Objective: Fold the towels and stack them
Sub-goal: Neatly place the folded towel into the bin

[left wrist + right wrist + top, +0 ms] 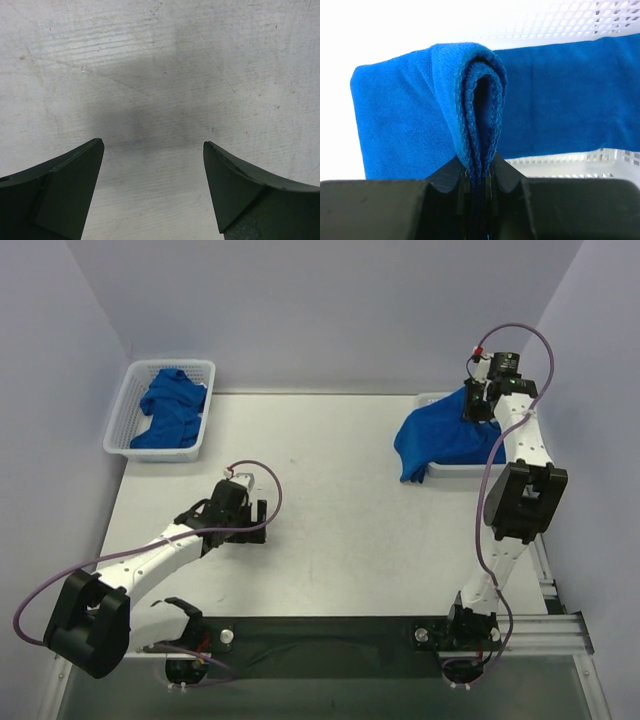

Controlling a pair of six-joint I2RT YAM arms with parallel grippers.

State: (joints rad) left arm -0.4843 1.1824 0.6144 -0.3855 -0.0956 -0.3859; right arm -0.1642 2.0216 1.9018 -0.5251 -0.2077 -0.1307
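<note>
Refs taken to table, L to R. Far-left corner of table: white mesh left basket holds heaped towels, blue, crumpled and unfolded; qty cannot be told. Left-centre of table: left gripper sits low over the bare surface on an arm stretched out from the near-left edge. Wrist view shows both dark fingers spread wide apart, with nothing between them but scuffed white tabletop and their own shadow; whether the tips touch the surface cannot be told. Centre of table: bare white top with minor marks. Far-right corner of table: white mesh right basket is largely covered by the hanging towel, blue, which drapes from its upper edge down over the basket's left rim, with its lower left corner at the table surface. Right gripper is at the towel's top right, above the basket. In the wrist view its jaws are closed tight on a doubled fold of towel edge, with several cloth layers pinched between the pads and the fold looping up clear of them. More of the same towel and the basket mesh lie behind.
</note>
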